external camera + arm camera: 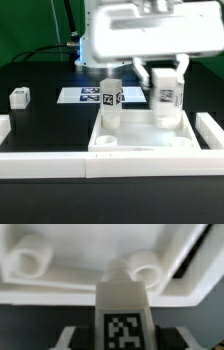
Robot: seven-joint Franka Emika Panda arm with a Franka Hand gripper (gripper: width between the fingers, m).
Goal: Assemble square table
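Seating the leg: the gripper (166, 80) is clenching 1 tagged leg (165, 97) upright and is holding its lower end above the square panel (140, 140).
Grip: the jaws are pinching the leg from 2 sides near its top, and its tag is facing the wrist camera; nothing is looking slack.
Contact: the wrist view is showing the tip beside the socket; it is not yet entering.
Doing it well: I am judging that the leg is needing to stay plumb and centred over the hole, going down gently and turning or pressing only once the tip is finding the bore. A tilted start is risking a jam or a shoved panel.
Panel: it is lying rim-up on the black table (50, 125), just beside the near one of the white bars (50, 165).
Other legs: 1 standing leg (110, 97) is sitting upright at the panel's far corner on the exterior view's left; 1 loose leg (20, 97) is lying well apart, further to that side.
Surface: the black top is looking matte and flat, with the marker board (85, 96) lying behind the panel.
Room: a green backdrop (20, 25) and a dark cable (40, 52) are showing at the back; the arm is hiding the rest.
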